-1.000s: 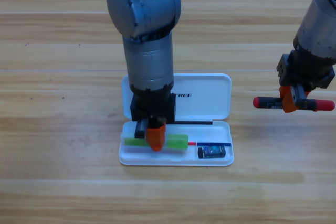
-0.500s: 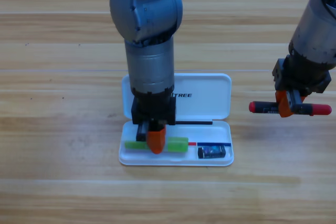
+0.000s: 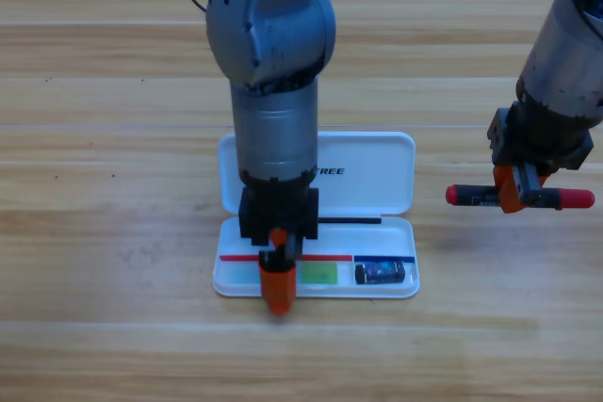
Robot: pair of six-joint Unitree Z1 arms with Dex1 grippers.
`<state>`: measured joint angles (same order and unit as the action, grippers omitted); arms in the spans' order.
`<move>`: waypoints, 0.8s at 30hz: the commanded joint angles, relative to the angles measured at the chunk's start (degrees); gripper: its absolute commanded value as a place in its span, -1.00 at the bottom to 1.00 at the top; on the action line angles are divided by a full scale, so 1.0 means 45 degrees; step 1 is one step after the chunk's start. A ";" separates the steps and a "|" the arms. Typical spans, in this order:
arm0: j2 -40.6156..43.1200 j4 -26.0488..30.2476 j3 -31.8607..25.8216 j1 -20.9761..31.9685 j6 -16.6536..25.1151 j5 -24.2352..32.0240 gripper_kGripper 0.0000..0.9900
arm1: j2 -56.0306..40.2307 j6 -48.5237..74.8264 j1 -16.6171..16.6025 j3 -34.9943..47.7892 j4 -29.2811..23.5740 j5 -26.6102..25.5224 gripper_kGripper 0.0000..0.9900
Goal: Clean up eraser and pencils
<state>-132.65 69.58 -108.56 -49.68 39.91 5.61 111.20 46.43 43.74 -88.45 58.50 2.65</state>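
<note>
The eraser (image 3: 380, 273) lies in the right end of the open white case's (image 3: 363, 176) lower tray. To its left in the same tray lies the green-and-white pencil (image 3: 318, 274); its green part shows to the right of the left hand, and its pale part to the left of it.

The left hand (image 3: 277, 291) points down over the front edge of the tray, just left of the visible green part of the pencil. Its orange tip overlaps the tray rim. This hand is open, but whether it touches the pencil cannot be told.

The black-and-red pencil (image 3: 520, 197) is to the right of the case, well apart from it, held level above the table (image 3: 113, 185). The right hand (image 3: 516, 191) is closed around the middle of this pencil, with both red ends protruding on either side.

The case lid stands open behind the tray, towards the top of the view.
</note>
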 commanded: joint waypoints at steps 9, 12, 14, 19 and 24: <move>0.1061 0.0143 0.0355 0.0279 -0.0452 -0.0330 1.00 | 0.0738 -0.0884 0.1842 -0.0521 0.0223 0.0037 -1.00; 0.2155 0.0553 0.0277 0.0259 -0.0530 -0.0408 1.00 | 0.1246 -0.1060 0.2135 -0.1048 0.0223 0.0037 -1.00; 0.2916 0.0865 0.0219 0.0259 -0.0491 -0.0466 1.00 | 0.1617 -0.1099 0.2291 -0.1439 0.0242 0.0096 -1.00; 0.4557 0.1334 0.0414 0.0396 -0.0334 -0.0584 1.00 | 0.2808 -0.1255 0.2603 -0.2728 0.0438 0.0174 -1.00; 0.6549 0.1276 0.1488 0.1236 0.0017 -0.0525 1.00 | 0.4234 -0.1333 0.2818 -0.4349 0.0555 0.0349 -1.00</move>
<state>-109.78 75.17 -106.63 -48.75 38.40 3.45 121.75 40.79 53.44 -103.94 59.64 2.89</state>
